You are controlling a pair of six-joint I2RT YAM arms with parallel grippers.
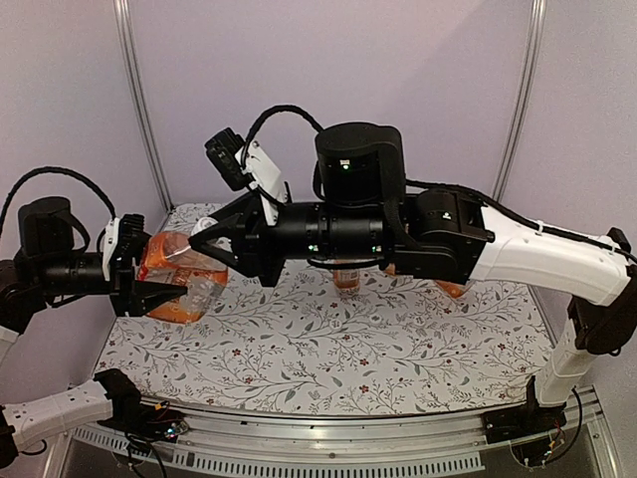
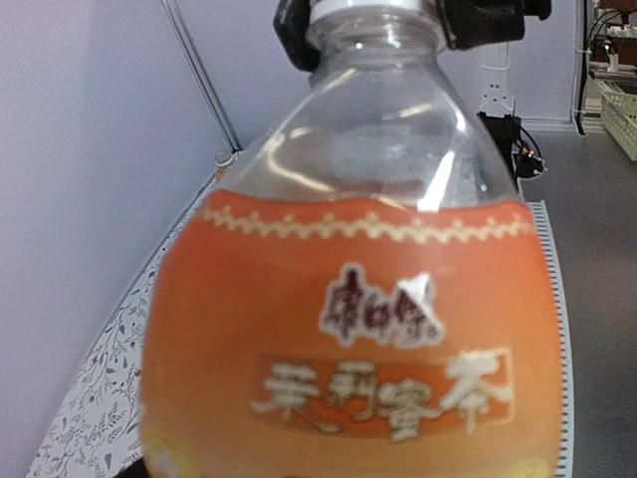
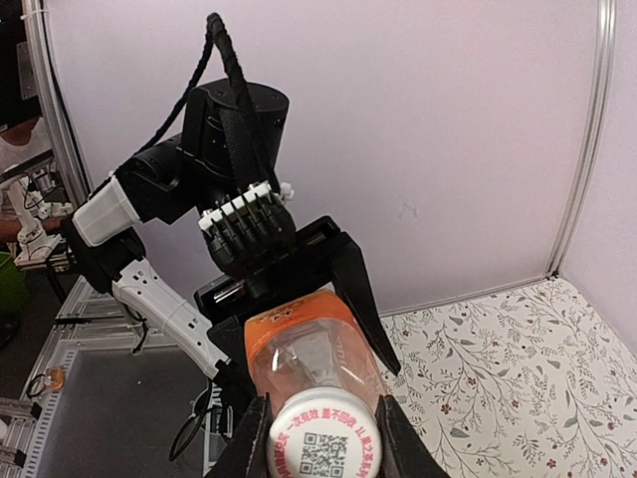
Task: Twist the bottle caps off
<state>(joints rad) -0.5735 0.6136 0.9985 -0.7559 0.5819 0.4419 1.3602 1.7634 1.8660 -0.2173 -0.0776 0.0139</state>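
My left gripper (image 1: 149,271) is closing on an orange-labelled clear bottle (image 1: 179,274), holding it tilted above the table's left side. The bottle fills the left wrist view (image 2: 343,329), hiding that gripper's own fingers. Its white cap (image 3: 323,441), printed with a QR code and red text, sits between the two black fingers of my right gripper (image 3: 323,443), which is shut on it. In the top view the right gripper (image 1: 211,239) meets the bottle's neck. The cap's rim shows in the left wrist view (image 2: 363,6). Three more orange bottles (image 1: 346,279) (image 1: 450,289) stand behind the right arm, their caps hidden.
The table (image 1: 328,349) has a floral cloth. My right arm (image 1: 398,234) stretches across the middle of the table above the standing bottles. A purple wall (image 1: 398,80) backs the table.
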